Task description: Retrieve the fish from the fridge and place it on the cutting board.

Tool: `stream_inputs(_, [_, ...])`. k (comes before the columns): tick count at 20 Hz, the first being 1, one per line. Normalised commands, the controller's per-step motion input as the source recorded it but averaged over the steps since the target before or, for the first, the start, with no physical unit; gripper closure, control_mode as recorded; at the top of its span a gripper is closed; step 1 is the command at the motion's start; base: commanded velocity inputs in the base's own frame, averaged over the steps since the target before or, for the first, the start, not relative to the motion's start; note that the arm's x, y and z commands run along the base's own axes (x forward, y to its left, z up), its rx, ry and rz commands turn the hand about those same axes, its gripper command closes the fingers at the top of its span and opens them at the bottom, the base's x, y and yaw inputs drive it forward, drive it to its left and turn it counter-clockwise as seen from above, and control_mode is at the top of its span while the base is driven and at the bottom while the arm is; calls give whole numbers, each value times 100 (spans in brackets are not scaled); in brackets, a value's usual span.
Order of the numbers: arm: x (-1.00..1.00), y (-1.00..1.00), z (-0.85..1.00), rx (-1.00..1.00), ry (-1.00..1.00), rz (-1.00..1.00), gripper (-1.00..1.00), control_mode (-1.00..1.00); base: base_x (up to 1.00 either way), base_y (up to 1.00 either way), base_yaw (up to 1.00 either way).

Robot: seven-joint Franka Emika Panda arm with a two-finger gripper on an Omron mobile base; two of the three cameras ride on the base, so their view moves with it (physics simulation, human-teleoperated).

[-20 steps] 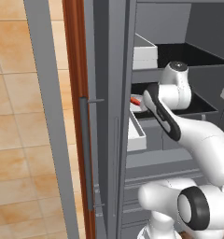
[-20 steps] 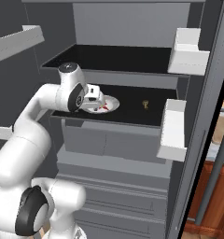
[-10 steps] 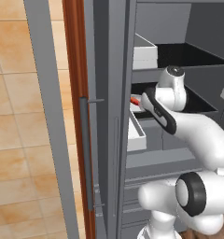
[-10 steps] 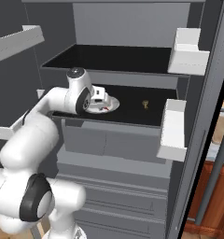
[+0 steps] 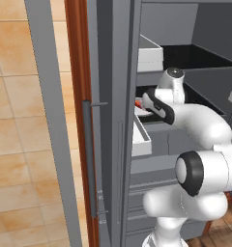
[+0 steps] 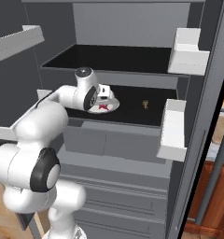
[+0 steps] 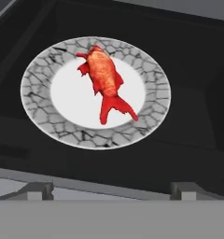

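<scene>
The two-finger dark gripper (image 7: pixel 111 190) has its jaws spread wide, gripping nothing (tips at the shelf edge). Beyond them the small bright red fish (image 7: pixel 105 81) lies on a round white plate with a grey crackled rim (image 7: pixel 146 119), on the dark shelf (image 6: pixel 132 105) inside the tall grey fridge (image 6: pixel 132 28).

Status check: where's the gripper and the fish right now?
Gripper open, above the dark fridge shelf, holding nothing. Fish lies untouched on the round plate. Nothing between fingertips and fish.
</scene>
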Motion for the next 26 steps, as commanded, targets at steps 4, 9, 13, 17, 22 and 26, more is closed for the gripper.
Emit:
stream_inputs(4, [20,0,-38,0,-15,0,-100,-100,0,0,0])
stream_inputs(9, [37,0,-4,0,-2,0,-100,-100,0,0,0])
stream_inputs(13, [41,0,-5,0,0,0,-100,-100,0,0,0])
stream_inputs(17, [36,0,-6,0,0,0,-100,-100,0,0,0])
stream_inputs(22, [32,0,-11,0,2,0,-100,-100,0,0,0])
stream_inputs(26, [34,1,-15,0,2,0,-100,-100,0,0,0])
